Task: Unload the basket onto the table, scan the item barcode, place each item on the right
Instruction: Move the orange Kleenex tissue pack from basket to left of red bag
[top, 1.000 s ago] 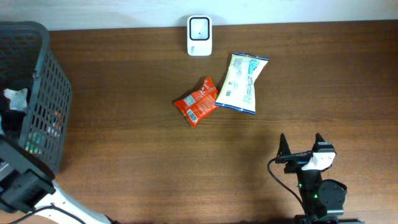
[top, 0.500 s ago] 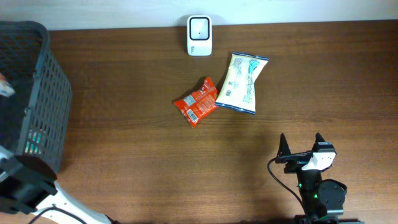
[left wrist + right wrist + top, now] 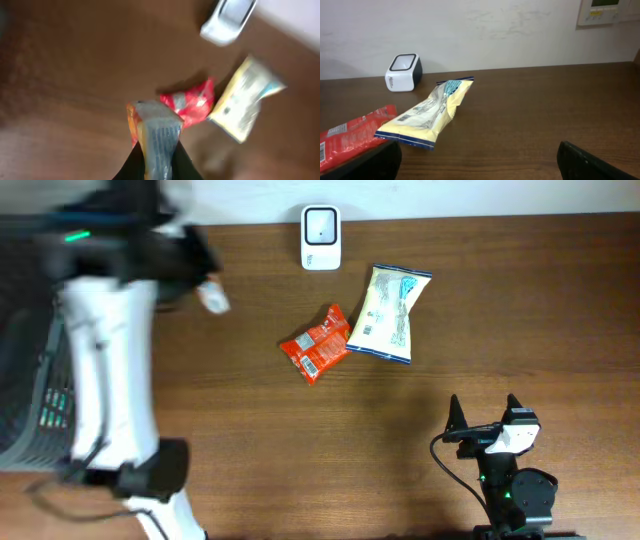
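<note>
Your left claw was nearly closed, pinching a small packet by one end. The packet hung above the table, left of the scanner and well apart from it. Both views of it were blurred, so you could not tell which face carried the barcode.

I judged the packet light and soft: a thin film wrapper that crumples, likely slick, with loose contents. Pinched at its end it could swing or twist, so a grip on the flat seam, away from the printed face, looked the safer hold. Squeezing harder would only have creased the code.

Your right claw stood wide open and empty, parked near the front edge.

The table was dark wood, smooth and flat, with a plain wall behind it. A red pack and a yellow pack lay touching just below the scanner, which left you bare table on the scanner's left. The basket sat at the far left.
</note>
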`<action>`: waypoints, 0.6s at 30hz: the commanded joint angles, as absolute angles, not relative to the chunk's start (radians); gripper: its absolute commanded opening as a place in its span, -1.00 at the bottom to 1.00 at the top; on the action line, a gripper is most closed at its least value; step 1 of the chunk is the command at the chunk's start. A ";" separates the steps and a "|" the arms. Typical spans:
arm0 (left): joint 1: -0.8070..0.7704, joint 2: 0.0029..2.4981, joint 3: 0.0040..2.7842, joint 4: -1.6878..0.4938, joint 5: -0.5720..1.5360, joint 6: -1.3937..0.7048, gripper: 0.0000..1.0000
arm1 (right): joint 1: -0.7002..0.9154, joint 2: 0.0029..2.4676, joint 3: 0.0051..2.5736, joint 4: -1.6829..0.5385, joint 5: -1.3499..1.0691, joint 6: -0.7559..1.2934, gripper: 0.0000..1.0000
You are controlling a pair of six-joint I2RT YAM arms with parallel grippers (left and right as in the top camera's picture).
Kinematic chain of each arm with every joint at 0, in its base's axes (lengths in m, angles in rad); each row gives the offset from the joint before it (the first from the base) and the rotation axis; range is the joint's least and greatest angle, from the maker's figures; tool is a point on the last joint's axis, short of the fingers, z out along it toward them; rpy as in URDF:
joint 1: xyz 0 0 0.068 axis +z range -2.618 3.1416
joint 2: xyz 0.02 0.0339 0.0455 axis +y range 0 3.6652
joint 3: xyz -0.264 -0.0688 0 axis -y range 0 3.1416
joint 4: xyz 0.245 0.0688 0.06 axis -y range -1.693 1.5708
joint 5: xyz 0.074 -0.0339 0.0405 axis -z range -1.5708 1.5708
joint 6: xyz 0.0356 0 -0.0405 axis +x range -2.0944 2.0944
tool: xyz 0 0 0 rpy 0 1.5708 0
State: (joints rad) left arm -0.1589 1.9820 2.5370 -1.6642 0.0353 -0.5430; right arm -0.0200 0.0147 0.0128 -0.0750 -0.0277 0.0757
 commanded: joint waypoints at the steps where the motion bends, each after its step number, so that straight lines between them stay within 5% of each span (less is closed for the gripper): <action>1: -0.307 2.126 2.401 -1.620 -0.224 -0.551 -1.00 | -0.026 0.006 0.006 -0.078 -0.033 0.083 0.97; 4: -0.402 2.284 2.259 -1.478 -0.423 -0.591 -1.00 | -0.026 0.006 0.006 -0.078 -0.033 0.083 0.97; 9: -0.457 2.513 2.237 -1.307 -0.357 -0.590 -0.90 | -0.026 0.006 0.006 -0.078 -0.033 0.083 0.97; 11: -0.462 2.534 2.237 -1.302 -0.312 -0.590 -0.32 | -0.026 0.006 0.006 -0.078 -0.033 0.083 0.97; 12: -0.462 2.531 2.247 -1.302 -0.314 -0.554 0.84 | -0.026 0.006 0.006 -0.078 -0.033 0.083 0.97; 13: -0.460 2.527 2.288 -1.327 -0.314 -0.517 0.98 | -0.026 0.006 0.006 -0.078 -0.033 0.083 0.97; 18: -0.336 2.433 2.896 -1.599 -0.348 -0.492 0.98 | -0.026 0.006 0.006 -0.078 -0.033 0.083 0.97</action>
